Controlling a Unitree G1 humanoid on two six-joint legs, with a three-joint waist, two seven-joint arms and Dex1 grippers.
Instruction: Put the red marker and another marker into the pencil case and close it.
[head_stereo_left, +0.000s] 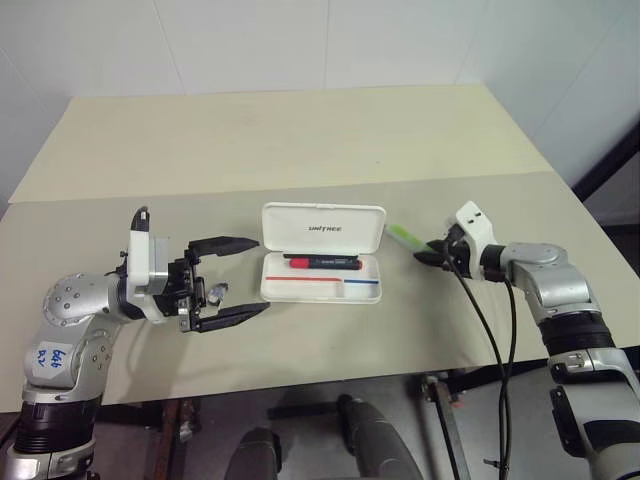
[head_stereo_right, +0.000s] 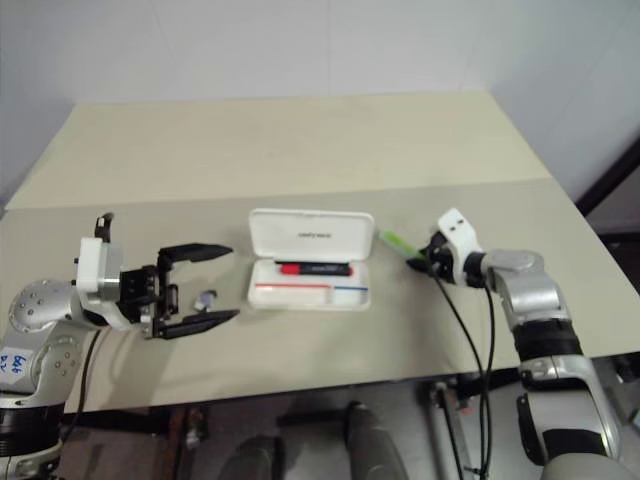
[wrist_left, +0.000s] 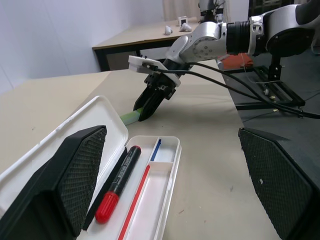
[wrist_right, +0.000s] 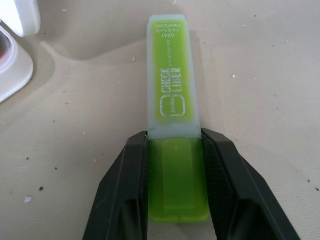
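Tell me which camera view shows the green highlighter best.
The right wrist view: the green highlighter lies on the table with its printed label readable, and the right gripper is shut on its near end. The left wrist view and both eye views show just a short green tip poking past the black fingers.

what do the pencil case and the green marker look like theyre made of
Pencil case: likely hard white plastic, smooth and slightly glossy; its thin open lid stands stiff. Green marker: seemingly translucent light green plastic with a frosted body and pale printed lettering.
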